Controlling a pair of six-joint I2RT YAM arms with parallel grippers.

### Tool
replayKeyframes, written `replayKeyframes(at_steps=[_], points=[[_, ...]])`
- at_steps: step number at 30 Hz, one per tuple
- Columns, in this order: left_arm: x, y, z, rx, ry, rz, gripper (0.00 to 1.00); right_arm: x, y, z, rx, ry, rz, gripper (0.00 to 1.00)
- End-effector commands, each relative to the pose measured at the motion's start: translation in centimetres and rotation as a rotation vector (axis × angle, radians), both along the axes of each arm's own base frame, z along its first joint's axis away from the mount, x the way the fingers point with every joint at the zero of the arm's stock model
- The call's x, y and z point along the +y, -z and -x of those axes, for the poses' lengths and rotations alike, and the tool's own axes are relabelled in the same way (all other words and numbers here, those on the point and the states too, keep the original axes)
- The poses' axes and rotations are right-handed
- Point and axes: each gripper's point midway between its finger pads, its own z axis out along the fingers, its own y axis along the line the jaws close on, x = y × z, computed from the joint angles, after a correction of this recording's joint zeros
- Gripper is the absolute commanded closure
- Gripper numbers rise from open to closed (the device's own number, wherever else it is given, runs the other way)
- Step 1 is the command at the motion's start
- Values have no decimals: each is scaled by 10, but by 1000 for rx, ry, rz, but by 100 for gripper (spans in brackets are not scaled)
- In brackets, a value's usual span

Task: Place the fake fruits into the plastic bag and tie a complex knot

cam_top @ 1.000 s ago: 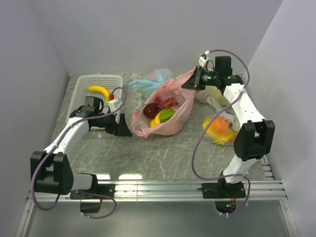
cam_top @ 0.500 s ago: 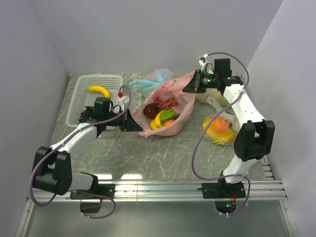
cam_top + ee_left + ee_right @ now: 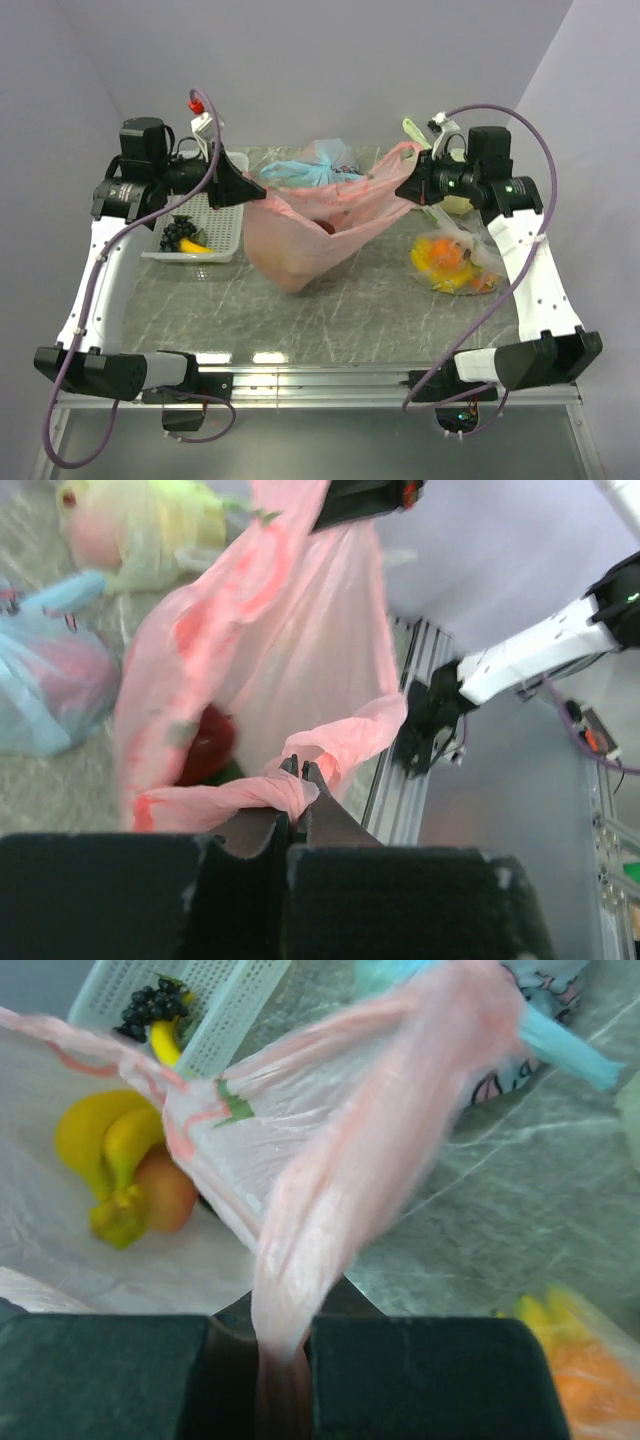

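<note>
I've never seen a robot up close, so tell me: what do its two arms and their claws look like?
Both the left arm and right arm have white tube-like links joined by chunky black joints. A purple cable loops along each. The left gripper and right gripper are black wedges with two rough-textured black fingers.

At centre of table (image 3: 380,320), bag (image 3: 300,240) is strung between left gripper (image 3: 261,197) and right gripper (image 3: 403,191), fruits (image 3: 120,1165) inside it. Basket (image 3: 224,246) to its left holds grapes (image 3: 178,233) and banana (image 3: 193,246). Second bag (image 3: 300,167) lies behind, third bag (image 3: 452,262) to the right
</note>
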Motion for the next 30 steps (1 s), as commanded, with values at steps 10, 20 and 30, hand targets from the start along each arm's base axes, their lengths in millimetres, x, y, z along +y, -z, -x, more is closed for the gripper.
replayKeyframes(at_steps=[10, 20, 30], points=[[22, 135, -28, 226, 1, -305, 99, 10, 39, 21, -59, -71, 63, 88], [23, 115, -35, 112, 67, -343, 93, -18, 1, -10, -148, 66, 14, 38], [22, 111, -39, 106, 41, -349, 88, -16, 23, -80, 24, 146, -94, 20]])
